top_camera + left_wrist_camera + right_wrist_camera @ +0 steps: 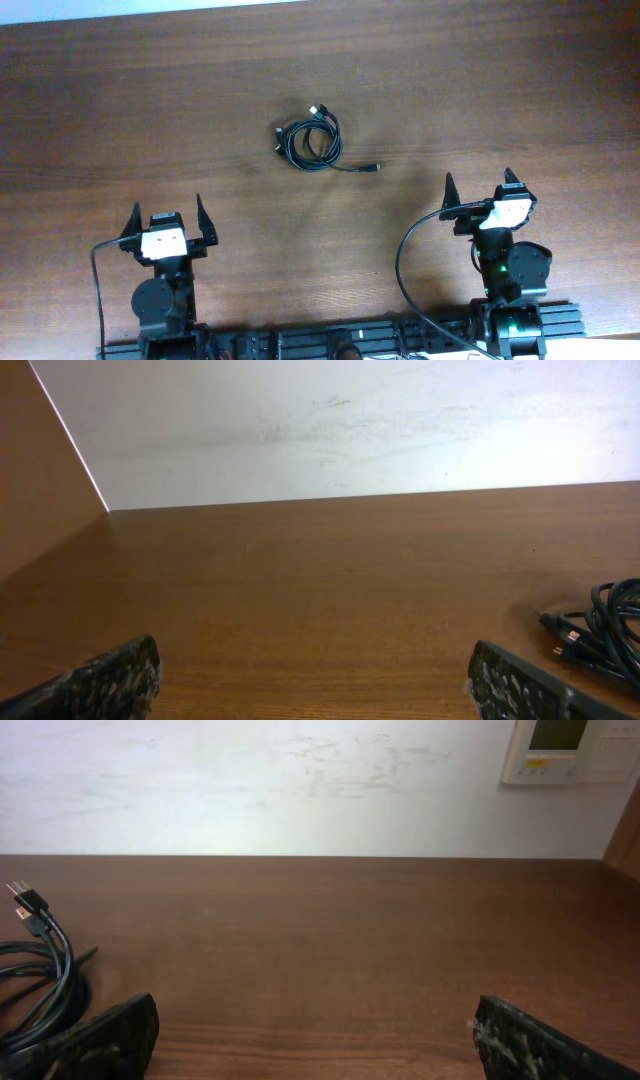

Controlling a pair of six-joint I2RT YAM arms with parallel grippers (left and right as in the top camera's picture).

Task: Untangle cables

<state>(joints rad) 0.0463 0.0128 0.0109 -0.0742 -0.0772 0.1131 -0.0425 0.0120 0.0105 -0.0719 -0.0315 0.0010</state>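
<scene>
Brown wood table point(120, 90), white wall point(350, 430) behind. Coiled cables point(310, 143) sit in one bundle mid-table, ahead of both arms, touching neither. Jaws of left gripper point(167, 204) spread wide, empty; right gripper point(479, 177) same, spread and empty.

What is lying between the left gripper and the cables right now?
Nothing. The overhead view shows only bare wooden table between the open left gripper and the cables. The left wrist view shows the same.
</scene>
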